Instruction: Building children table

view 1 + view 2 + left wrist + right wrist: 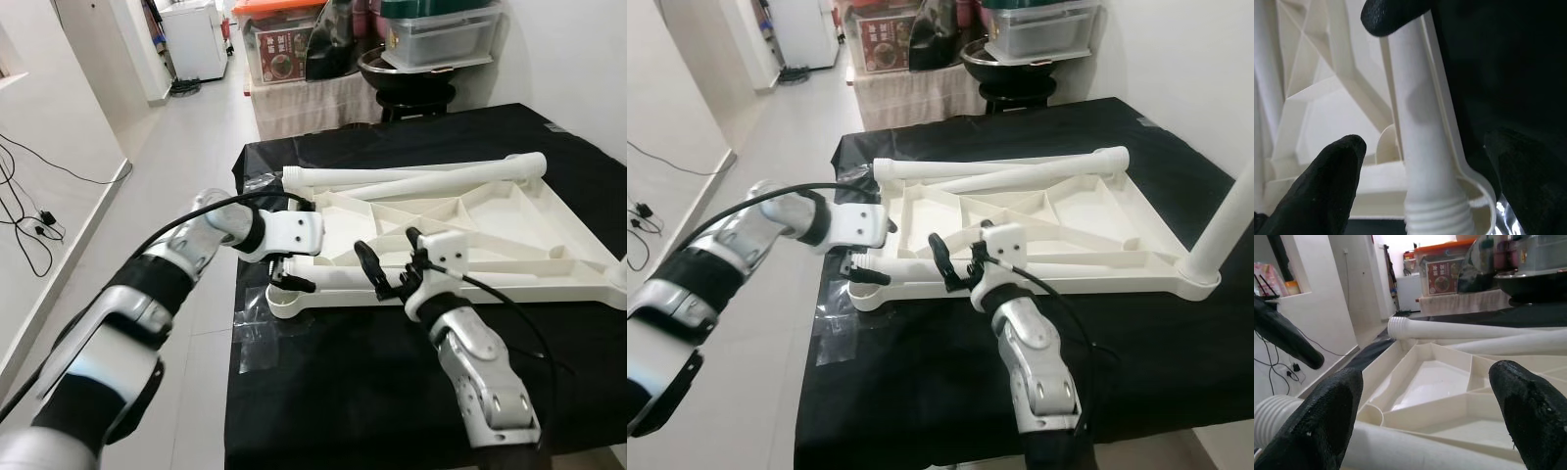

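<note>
A: Well, nearest, the right gripper (pixel 389 266) hangs over the near edge of the white tabletop (pixel 490 220), fingers spread, nothing between them.
B: And the left gripper (pixel 291 279)?
A: Open too, at the near-left corner, astride a white leg (pixel 1422 147) lying along the rim; contact is hard to make out.
B: Where's the tabletop?
A: Upside down on the black cloth (pixel 343 382), ribs up. Two loose legs (pixel 421 176) lie along its far edge; an upright leg (pixel 1225 225) is cut off.

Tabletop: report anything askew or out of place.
The white tabletop lies upside down on the black cloth. One leg stands upright at its near right corner; other legs lie loose across it, not yet fitted.
</note>
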### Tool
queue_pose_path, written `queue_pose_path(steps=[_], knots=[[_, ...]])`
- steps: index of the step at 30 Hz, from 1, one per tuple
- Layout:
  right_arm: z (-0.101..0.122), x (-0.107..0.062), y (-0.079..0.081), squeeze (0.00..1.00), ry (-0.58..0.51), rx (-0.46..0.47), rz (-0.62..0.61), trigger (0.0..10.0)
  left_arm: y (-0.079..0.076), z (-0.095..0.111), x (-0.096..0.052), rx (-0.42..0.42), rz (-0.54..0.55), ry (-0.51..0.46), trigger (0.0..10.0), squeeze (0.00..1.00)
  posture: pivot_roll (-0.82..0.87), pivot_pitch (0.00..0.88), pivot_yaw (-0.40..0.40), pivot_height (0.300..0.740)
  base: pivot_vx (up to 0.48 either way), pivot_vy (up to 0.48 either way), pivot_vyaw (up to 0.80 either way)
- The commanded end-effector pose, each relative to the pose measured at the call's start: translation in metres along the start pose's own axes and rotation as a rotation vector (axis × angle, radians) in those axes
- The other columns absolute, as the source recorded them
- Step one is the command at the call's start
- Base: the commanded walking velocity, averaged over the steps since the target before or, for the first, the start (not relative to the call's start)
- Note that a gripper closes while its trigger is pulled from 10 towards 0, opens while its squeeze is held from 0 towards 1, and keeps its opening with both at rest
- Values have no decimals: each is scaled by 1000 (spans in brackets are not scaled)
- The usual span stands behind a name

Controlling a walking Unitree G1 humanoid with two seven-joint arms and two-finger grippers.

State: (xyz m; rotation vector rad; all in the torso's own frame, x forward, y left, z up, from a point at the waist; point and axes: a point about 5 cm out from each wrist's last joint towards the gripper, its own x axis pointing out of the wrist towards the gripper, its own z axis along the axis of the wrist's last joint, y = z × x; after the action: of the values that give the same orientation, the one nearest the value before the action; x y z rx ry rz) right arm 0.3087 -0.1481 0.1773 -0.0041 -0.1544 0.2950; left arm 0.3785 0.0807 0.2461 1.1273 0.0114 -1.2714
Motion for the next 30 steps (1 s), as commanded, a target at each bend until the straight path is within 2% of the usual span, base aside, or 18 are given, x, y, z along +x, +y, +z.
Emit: queue_pose_path(steps=[1,2,4,5,10,11,13,22,23,30], knots=[[-1,-2,6,0,9,3,14,10000,-3,-7,1,-6,-21,36,10000,0,-122,118,143,740,0,0,0],[-1,-6,6,0,14,6,8,10000,-3,-8,4,2,-23,62,10000,0,-132,147,157,740,0,0,0],[-1,-9,7,0,16,7,4,10000,-2,-10,6,10,-23,81,10000,0,-132,147,157,740,0,0,0],[0,-14,7,0,18,7,-2,10000,0,-10,7,29,-19,109,10000,0,-140,187,173,740,0,0,0],[2,-25,6,0,28,4,-20,10000,2,-11,9,56,-18,145,10000,0,-146,208,182,740,0,0,0],[3,-29,3,0,31,2,-35,10000,3,-10,11,70,-13,157,10000,0,-156,243,197,740,0,0,0],[5,-36,0,0,37,0,-55,10000,5,-7,16,96,2,172,10000,0,-157,254,200,740,0,0,0],[8,-41,0,0,45,4,-71,10000,6,1,24,131,-19,180,10000,0,-161,267,213,740,0,0,0],[9,-41,1,0,48,7,-76,10000,6,1,25,120,-33,189,0,0,-159,267,216,740,0,0,0],[10,-42,1,0,58,12,-86,10000,9,4,26,112,-34,182,0,0,-154,261,217,740,0,0,0]])
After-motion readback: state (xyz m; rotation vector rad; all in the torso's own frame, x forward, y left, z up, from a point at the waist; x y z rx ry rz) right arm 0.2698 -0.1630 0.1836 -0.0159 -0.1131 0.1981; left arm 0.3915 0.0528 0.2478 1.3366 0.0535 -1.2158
